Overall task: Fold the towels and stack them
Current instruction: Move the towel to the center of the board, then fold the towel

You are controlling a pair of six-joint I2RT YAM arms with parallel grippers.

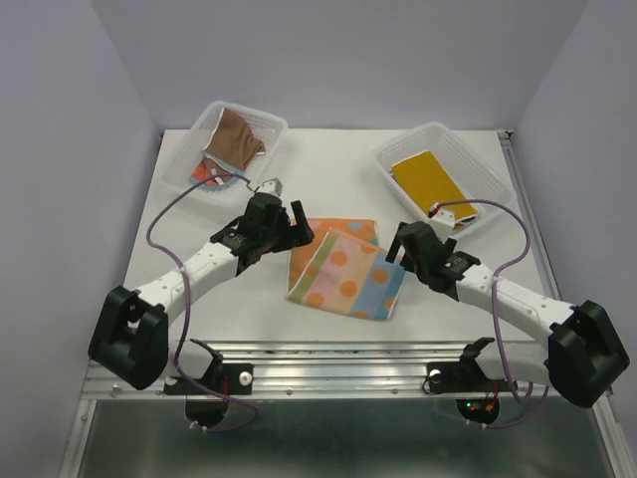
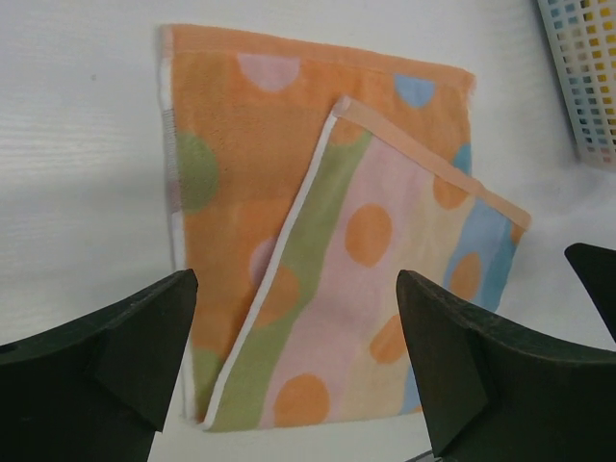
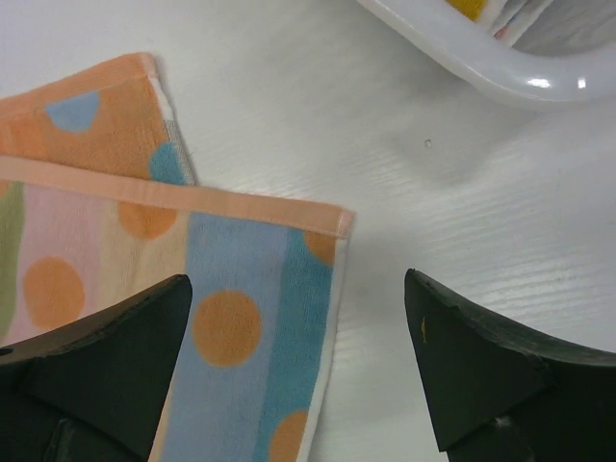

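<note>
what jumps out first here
A bright spotted towel lies folded at the centre of the table, with the left end effector and right end effector open on either side. Behind it, a brown towel is bunched in the left basket and a mustard yellow towel lies flat in the right basket.

The spotted towel (image 1: 343,271) has orange, pink, green and blue stripes with orange dots.

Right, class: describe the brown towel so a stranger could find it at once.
Start at the white table, then the clear basket at its far left corner. The brown towel lies crumpled inside it; the spotted towel on the table and the yellow one in the right basket are bright and flat.
</note>
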